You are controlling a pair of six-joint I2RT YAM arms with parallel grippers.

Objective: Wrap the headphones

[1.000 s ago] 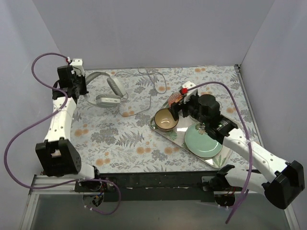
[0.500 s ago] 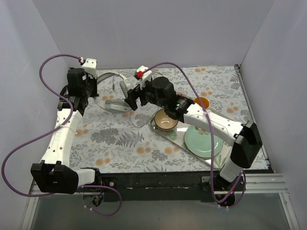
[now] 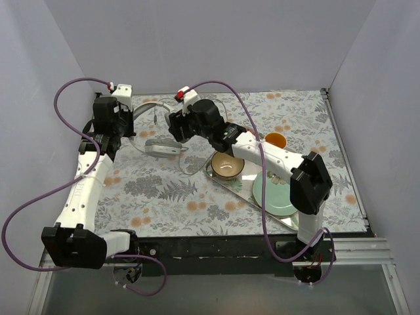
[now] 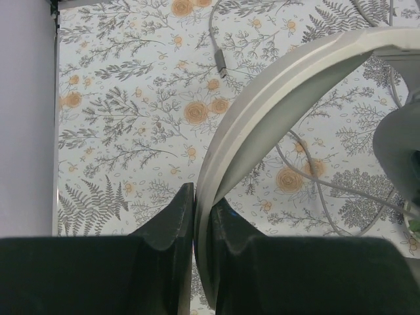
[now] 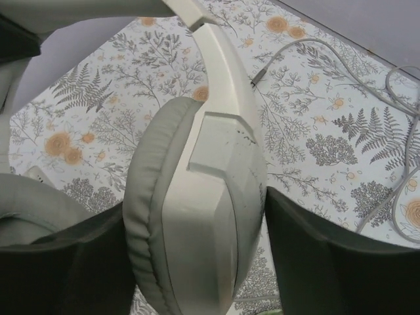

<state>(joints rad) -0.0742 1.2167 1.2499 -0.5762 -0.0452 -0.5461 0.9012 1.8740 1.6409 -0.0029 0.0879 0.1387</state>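
Now both pincers grip the headphones (image 3: pixel 161 146) at the bench's (image 3: pixel 164 190) far left.
Its headband (image 4: pixel 262 111) is pinched by the left pincer (image 4: pixel 195 216); the right pincer (image 5: pixel 193 216) clamps one earcup (image 5: pixel 197 164).

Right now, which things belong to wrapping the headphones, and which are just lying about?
Part of the job:
headphones
cable
left hand, gripping them
right hand, gripping them

Just lying about:
tray
bowl, on the tray
plate, on the tray
orange cup
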